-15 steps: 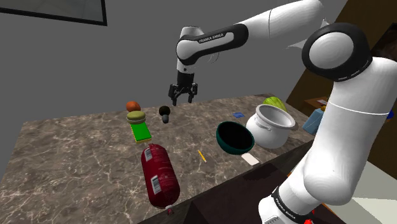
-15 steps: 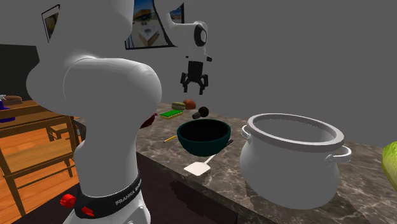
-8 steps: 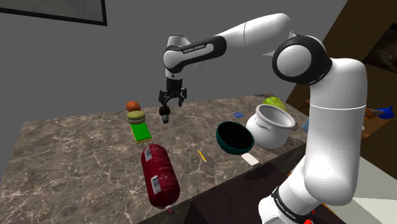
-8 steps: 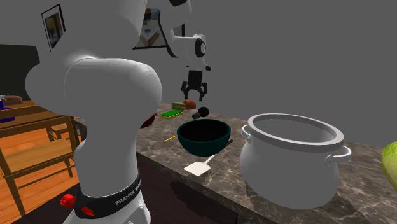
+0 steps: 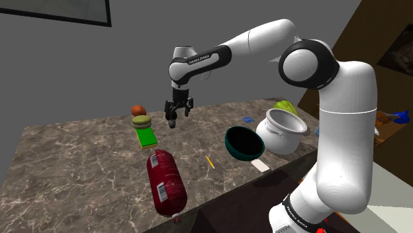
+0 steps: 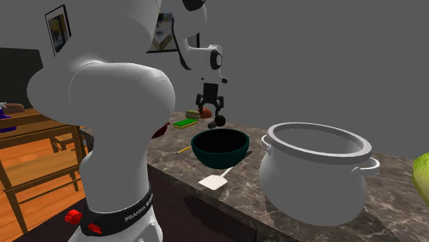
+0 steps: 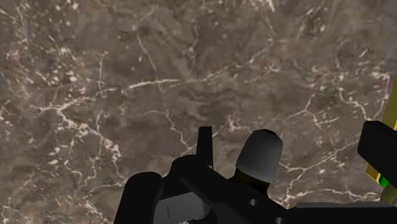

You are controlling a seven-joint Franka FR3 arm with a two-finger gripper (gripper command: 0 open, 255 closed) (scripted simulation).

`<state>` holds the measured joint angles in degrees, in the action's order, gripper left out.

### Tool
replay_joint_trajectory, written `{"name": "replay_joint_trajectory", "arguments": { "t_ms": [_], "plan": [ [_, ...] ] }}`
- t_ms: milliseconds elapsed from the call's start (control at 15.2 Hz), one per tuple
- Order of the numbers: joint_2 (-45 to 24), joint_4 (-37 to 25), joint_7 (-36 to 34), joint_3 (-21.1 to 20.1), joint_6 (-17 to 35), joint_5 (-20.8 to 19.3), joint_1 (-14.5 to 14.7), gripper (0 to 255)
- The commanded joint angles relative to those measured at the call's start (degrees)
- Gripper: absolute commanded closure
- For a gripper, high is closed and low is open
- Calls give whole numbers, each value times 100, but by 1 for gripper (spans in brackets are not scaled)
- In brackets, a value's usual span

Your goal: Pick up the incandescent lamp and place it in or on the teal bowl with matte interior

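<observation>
**Clerk:** Item one?

**Me:** My gripper (image 5: 177, 110). Black, two-fingered, jaws standing apart with nothing clasped. It hangs just above the lamp.

**Clerk:** Item two?

**Me:** Lamp (image 5: 171, 120). Small, with a dark globe; the wrist view shows a grey cap at one end. It sits on the worktop (image 5: 86, 165) directly under me, near the green board (image 5: 146, 137) and well apart from the bowl.

**Clerk:** Handling notes?

**Me:** I judge it light, thin-walled and fragile. It is round and smooth, so it may roll or slip out under a hard squeeze. I would take hold across the narrower part beside the cap, where I expect it to be stiffest, and close softly and squarely.

**Clerk:** Item three?

**Me:** Teal bowl (image 5: 248, 157). Dark inside and open-topped, it stands toward the shoulder view's right, just beside the white pot (image 5: 283, 131). The lamp should be lowered in, not dropped.

**Clerk:** Sundries?

**Me:** Red sausage pack (image 5: 165, 182), nearer the front edge. I judge it clear of my route.
</observation>
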<state>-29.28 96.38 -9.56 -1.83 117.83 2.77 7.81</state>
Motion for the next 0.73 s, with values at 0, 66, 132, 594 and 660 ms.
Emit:
{"name": "replay_joint_trajectory", "arguments": {
  "t_ms": [0,66,132,594,660],
  "plan": [
    [-5,6,-1,0,13,0,1,0],
    [-5,6,-1,0,13,0,1,0],
    [-5,6,-1,0,13,0,1,0],
    [-4,5,-1,0,12,0,1,255],
    [-4,5,-1,0,12,0,1,255]
  ]
}}
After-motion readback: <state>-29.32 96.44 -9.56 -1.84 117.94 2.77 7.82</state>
